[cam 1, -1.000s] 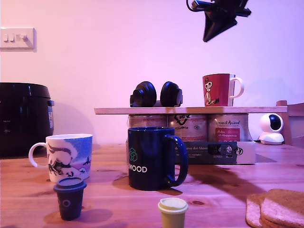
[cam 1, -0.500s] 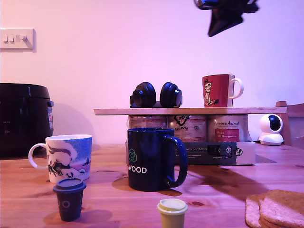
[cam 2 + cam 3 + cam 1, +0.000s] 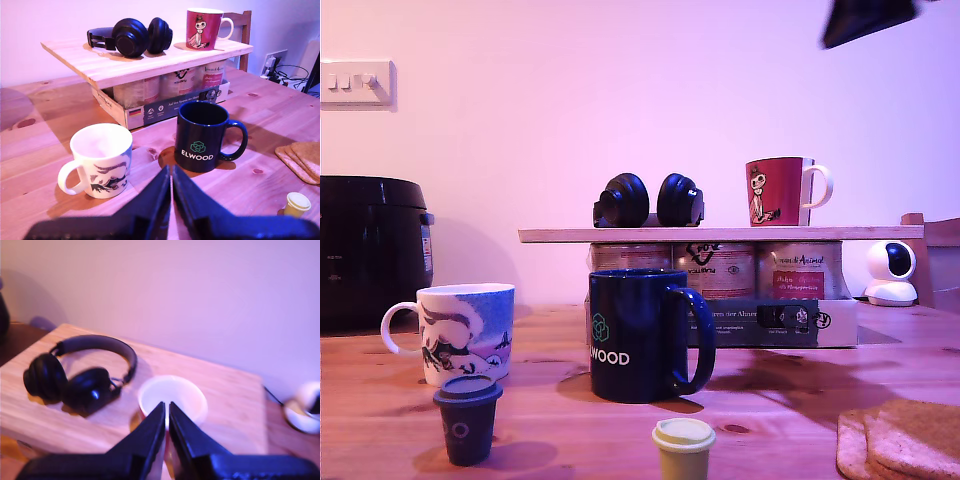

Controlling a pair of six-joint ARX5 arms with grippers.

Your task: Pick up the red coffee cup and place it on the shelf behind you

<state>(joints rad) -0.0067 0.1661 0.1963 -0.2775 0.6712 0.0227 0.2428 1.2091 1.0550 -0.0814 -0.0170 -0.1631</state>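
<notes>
The glossy red coffee cup [image 3: 778,191] — ceramic, cylindrical, white handle — is standing upright on the shelf [image 3: 720,233], a flat pale wooden plank, beside rounded black headphones [image 3: 649,199]. My second gripper [image 3: 166,412] is hovering above the cup's white inside, its dark tapered fingers [image 3: 145,432] pressed together and holding nothing. My first gripper [image 3: 171,176] is likewise sitting closed — the cup well beyond its tips.

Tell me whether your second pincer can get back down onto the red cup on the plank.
Probably yes. My second pincer hangs shut above the red cup, whose open mouth is uncovered. The headphones lie apart to one side on the plank.
</notes>
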